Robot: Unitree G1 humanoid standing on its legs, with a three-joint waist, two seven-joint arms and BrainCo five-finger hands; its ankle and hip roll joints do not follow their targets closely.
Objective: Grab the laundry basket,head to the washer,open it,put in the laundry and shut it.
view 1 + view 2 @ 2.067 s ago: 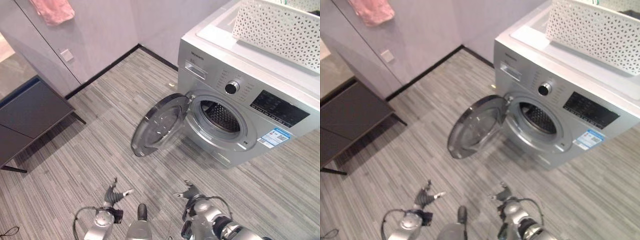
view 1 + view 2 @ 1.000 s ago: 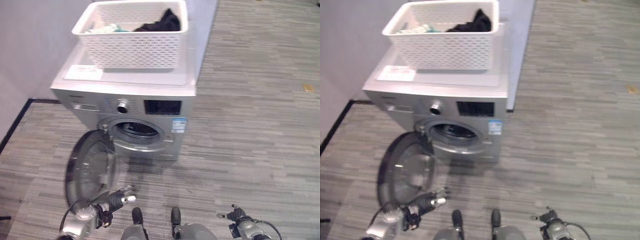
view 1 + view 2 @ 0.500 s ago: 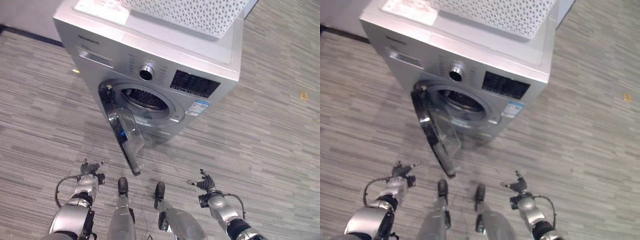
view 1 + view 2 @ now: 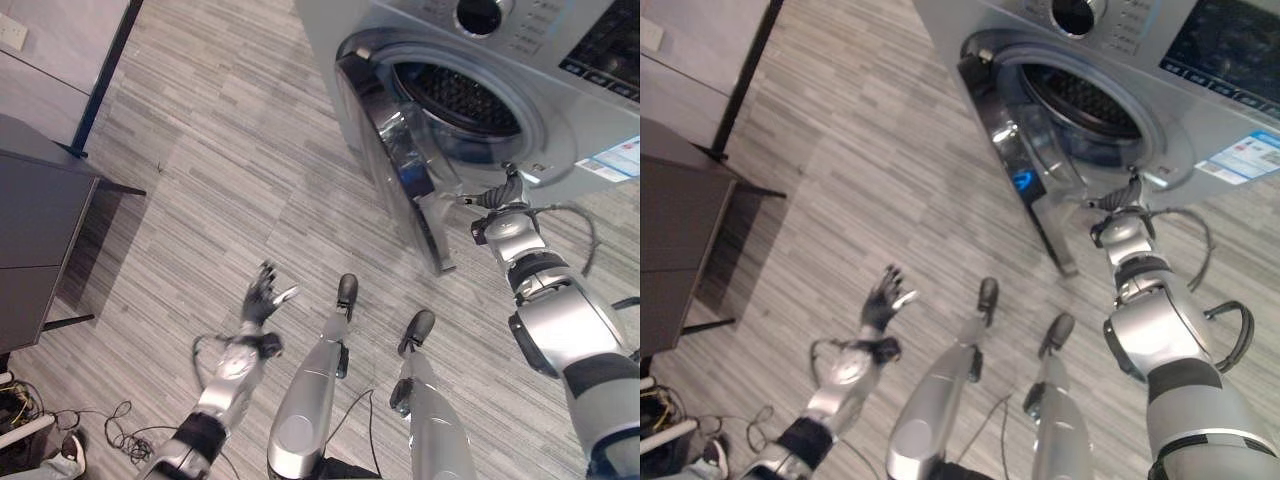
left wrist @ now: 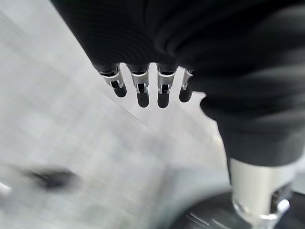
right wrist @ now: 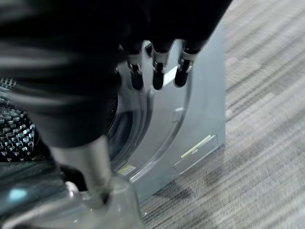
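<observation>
left hand [image 4: 262, 296] at 7 o'clock – fingers spread, empty, over the grey striped floor [image 4: 200, 180] | right hand [image 4: 503, 193] at 2 o'clock – fingers relaxed, empty, just beside the round glass door [image 4: 395, 160], contact unclear | silver front-loading washer [image 4: 1110, 70] at 1 o'clock, door open, drum [image 4: 455, 97] bare | step: laundry next – keep door swung wide

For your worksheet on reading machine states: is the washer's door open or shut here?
Open. The door stands swung out from the washer, leaving the perforated drum in plain sight.
</observation>
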